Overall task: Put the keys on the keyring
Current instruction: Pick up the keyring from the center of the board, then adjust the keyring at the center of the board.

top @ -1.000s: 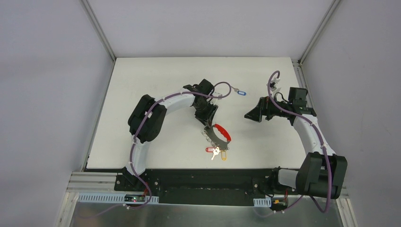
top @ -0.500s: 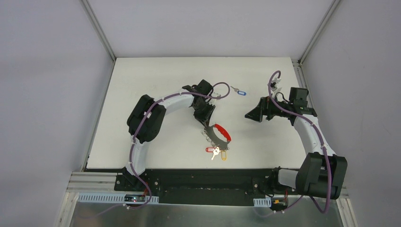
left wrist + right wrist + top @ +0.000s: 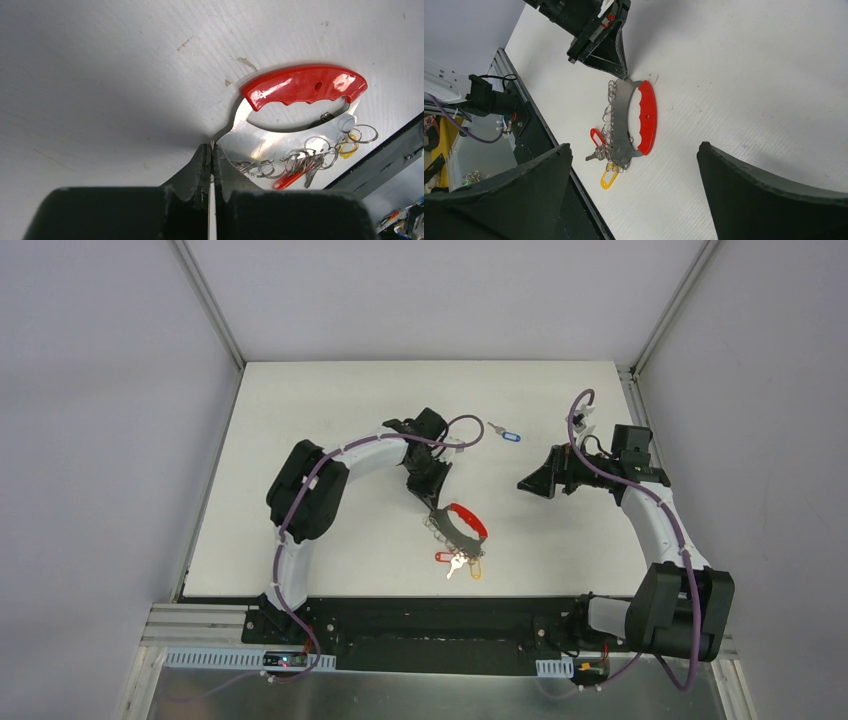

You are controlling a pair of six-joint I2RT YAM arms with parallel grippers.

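Note:
The keyring point(image 3: 461, 524) lies at the table's near middle, one half a red handle point(image 3: 303, 85), the other a grey metal plate point(image 3: 621, 112) with wire clips. A red-tagged key point(image 3: 442, 557) and a yellow-tagged key point(image 3: 475, 570) hang at its near end. A blue-tagged key point(image 3: 506, 436) lies apart, farther back. My left gripper point(image 3: 211, 146) is shut on the thin far tip of the grey plate, and also shows in the overhead view point(image 3: 432, 504). My right gripper point(image 3: 527, 485) hovers to the right of the keyring, open and empty point(image 3: 634, 145).
A black rail point(image 3: 420, 616) runs along the table's near edge, close to the tagged keys. Grey walls enclose the white table point(image 3: 320, 410) on three sides. The left arm's purple cable point(image 3: 468, 425) loops near the blue-tagged key.
My left gripper has closed onto the tip of the keyring's grey plate. The keyring, keys and right arm stay where they were.

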